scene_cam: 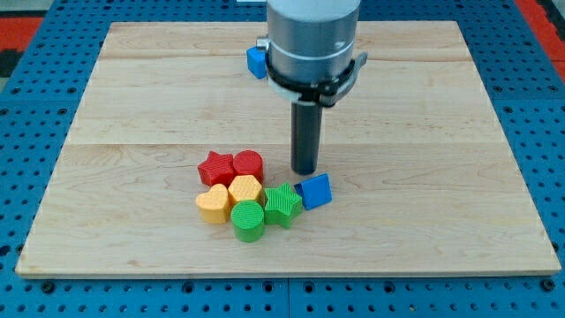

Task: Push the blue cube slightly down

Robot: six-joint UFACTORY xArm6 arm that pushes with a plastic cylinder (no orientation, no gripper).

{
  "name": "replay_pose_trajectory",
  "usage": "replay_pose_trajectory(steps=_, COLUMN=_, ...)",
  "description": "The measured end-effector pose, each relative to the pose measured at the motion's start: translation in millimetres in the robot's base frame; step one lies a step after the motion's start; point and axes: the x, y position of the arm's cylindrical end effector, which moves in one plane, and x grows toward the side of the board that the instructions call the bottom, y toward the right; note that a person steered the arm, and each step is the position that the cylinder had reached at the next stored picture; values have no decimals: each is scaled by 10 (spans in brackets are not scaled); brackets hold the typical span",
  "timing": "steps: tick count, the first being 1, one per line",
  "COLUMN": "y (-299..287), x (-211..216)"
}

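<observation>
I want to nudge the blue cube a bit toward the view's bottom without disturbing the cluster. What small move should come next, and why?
Probably a short, straight push toward the view's bottom. My tip sits just above the blue cube, slightly to its left, seemingly at its upper edge. The green star block seems to touch the cube's left side, so shifting a touch right first may avoid dragging it.

Pale matt wooden board (424,132), smooth plastic-looking blue cube (315,191), dark matt rod (305,132)

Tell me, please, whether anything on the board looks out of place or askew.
Nothing looks damaged. One blue block sits alone near the view's top, half hidden behind the arm, far from the cluster. The blue cube sits skewed beside the green star, with my tip just above it.
</observation>
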Motion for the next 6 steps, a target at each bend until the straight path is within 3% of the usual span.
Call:
replay_pose_trajectory(steps=2, y=376, x=-1288)
replay_pose_trajectory(steps=4, y=-604, x=-2122)
replay_pose_trajectory(steps=5, y=-1062, x=-1958)
replay_pose_trajectory(steps=6, y=-1087, x=-1752)
